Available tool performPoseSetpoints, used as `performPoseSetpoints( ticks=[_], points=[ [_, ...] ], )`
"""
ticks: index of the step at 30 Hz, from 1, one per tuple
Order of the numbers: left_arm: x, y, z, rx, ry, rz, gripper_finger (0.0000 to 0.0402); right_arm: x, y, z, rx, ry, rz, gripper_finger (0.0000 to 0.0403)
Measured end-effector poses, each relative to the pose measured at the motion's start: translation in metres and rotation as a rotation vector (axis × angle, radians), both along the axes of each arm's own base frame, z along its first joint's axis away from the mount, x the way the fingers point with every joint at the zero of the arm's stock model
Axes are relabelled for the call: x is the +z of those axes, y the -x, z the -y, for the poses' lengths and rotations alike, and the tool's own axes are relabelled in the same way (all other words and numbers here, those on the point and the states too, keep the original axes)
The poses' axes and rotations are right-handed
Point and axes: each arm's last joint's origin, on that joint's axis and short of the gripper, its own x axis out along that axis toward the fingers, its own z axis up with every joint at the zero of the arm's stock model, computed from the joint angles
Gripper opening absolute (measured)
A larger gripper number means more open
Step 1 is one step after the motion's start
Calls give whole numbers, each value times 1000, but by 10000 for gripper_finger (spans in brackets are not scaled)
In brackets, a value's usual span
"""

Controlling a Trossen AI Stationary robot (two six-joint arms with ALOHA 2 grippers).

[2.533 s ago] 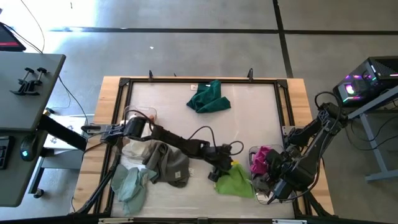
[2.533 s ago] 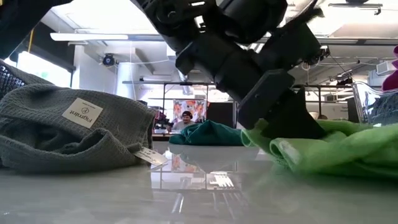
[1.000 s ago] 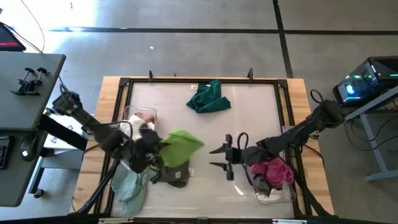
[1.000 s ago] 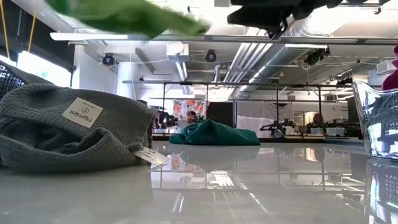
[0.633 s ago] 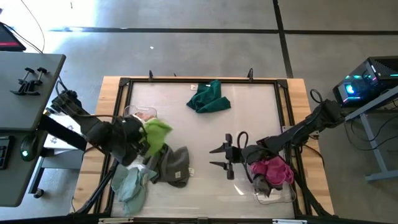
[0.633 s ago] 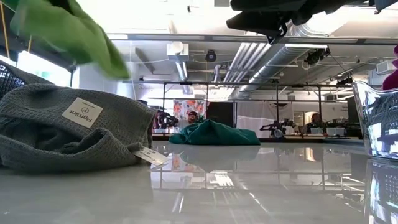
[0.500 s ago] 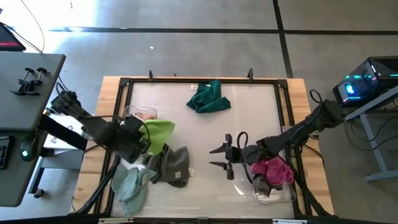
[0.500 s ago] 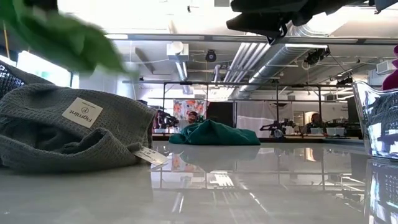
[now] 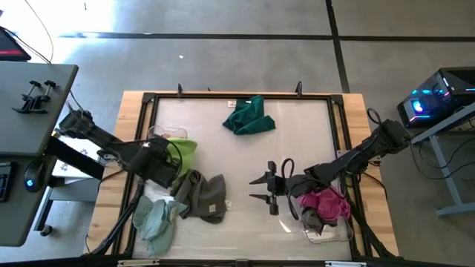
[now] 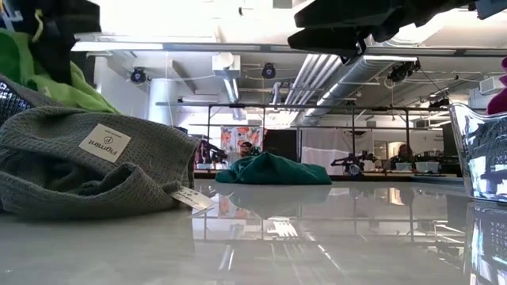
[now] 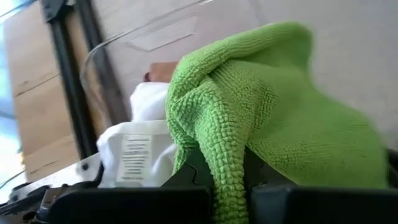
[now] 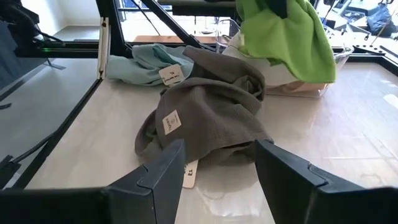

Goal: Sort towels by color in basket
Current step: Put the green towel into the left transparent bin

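change: your left gripper [image 9: 172, 157] has carried the lime green towel [image 9: 184, 153] from lower centre of the high view to the left side, now over the clear basket [image 9: 157, 133] there; right arm has pulled back from its own basket and stopped mid-table
left gripper: fingers clamped on the lime green towel, cloth bunched between them in the wrist view [image 11: 261, 118]
lime towel: hanging over the basket, above a white towel [image 11: 140, 146] and a pale pink one [image 11: 163, 70] already in it
right gripper [image 9: 261, 190]: lower centre-right of the high view, fingers part open, nothing in them, pointing at the grey towel [image 12: 208, 106]
grey towel: on the table [image 9: 297, 141], lower left of the high view [image 9: 204, 194], just below the left gripper
pale teal towel [image 9: 154, 220]: lower left corner, touching the grey one
dark green towel [image 9: 249, 116]: top centre of the table, well apart from the rest
magenta towel [image 9: 326, 202]: in your right-side basket [image 9: 323, 233], lower right, dark grey cloth [image 9: 312, 219] beside it
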Motion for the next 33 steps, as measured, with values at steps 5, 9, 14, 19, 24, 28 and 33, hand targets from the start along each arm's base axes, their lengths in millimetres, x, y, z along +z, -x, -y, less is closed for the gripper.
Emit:
performPoseSetpoints(
  ticks=[5,9,14,19,24,28,33],
  points=[
    [-23,5,-18,83,14,-137,0,0,0,0,3,-2,2,190],
    [-47,16,-28,145,33,-266,0,0,0,-1,19,-8,-1,190],
    [-52,14,-27,139,46,-277,1,1,0,-1,29,-11,0,190],
    [-53,12,-26,125,72,-269,19,1,0,0,26,-12,1,190],
    [-55,8,-24,91,153,-264,83,1,0,0,26,-11,1,190],
    [-52,6,-24,110,224,-274,153,1,0,0,27,-9,1,190],
    [-31,6,-22,140,291,-317,213,1,0,0,27,-8,1,190]
  ],
)
